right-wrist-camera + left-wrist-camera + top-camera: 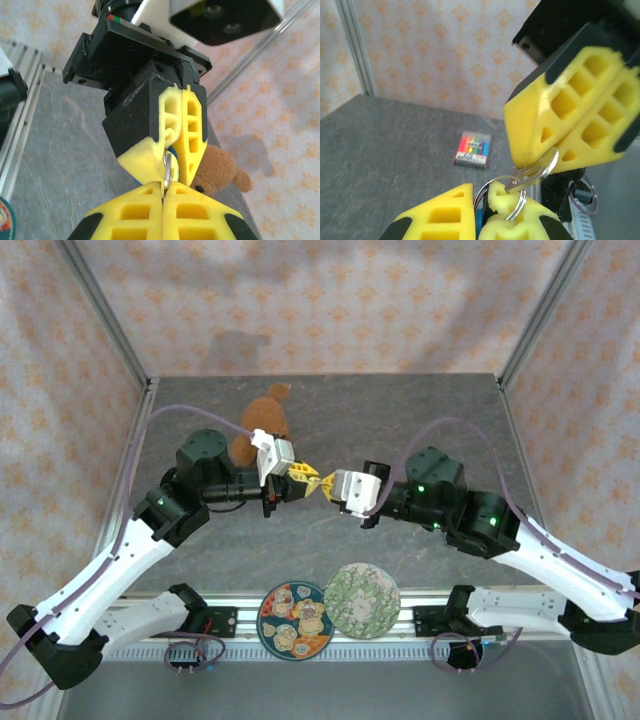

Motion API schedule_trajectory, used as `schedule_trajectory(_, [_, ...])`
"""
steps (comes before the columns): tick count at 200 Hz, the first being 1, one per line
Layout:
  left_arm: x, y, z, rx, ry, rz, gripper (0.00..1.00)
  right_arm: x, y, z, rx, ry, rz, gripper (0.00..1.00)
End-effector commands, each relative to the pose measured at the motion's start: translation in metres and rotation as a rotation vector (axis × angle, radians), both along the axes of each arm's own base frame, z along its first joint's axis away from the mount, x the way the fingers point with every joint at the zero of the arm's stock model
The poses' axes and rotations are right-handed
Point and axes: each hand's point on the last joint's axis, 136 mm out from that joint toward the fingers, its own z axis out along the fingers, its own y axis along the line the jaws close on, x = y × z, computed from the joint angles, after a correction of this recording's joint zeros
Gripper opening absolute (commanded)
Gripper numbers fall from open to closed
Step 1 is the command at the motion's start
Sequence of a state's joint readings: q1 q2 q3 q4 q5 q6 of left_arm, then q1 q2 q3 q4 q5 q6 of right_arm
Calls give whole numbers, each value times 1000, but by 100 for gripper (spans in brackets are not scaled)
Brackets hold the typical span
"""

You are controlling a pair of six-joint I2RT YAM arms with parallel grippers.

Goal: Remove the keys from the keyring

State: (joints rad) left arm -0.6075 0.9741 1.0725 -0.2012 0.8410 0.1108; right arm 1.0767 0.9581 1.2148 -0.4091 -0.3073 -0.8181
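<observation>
Keyring (523,200) sits clamped in the left gripper (490,212). Right gripper (549,159), tip to tip with it, is squeezed shut on a key (527,174).

I see bright, polished metal on the keyring (521,201) and the key (535,171), and the yellow fingers (560,110) gripping them look like matt moulded plastic with open ribbed cells. The worktop (400,410) looks to me like a dull grey, stone-patterned sheet, while the teddy bear (262,422) near its far edge is brown, fuzzy plush. The small box (473,149) lying on it has a glossy printed wrapper.
</observation>
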Motion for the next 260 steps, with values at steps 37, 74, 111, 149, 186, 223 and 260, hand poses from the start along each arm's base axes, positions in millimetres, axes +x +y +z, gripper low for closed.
schedule_trajectory(37, [61, 37, 50, -172, -147, 336, 0, -63, -8, -7, 173, 166, 257, 0])
schedule_trajectory(74, [61, 40, 52, -152, -148, 352, 0, -82, -4, -18, 87, 203, 374, 0])
schedule_trajectory(111, [66, 37, 49, -138, -131, 351, 0, -103, 1, -38, -62, 266, 467, 0])
schedule_trajectory(149, [72, 35, 49, -135, -109, 345, 0, -114, 0, -49, -165, 272, 497, 0])
schedule_trajectory(186, [73, 33, 50, -129, -97, 328, 0, -123, 1, -64, -261, 272, 520, 0])
schedule_trajectory(223, [74, 29, 50, -104, -88, 305, 0, -124, 1, -72, -346, 250, 540, 0])
schedule_trajectory(260, [71, 22, 50, -78, -85, 260, 0, -114, 11, -81, -436, 195, 548, 0])
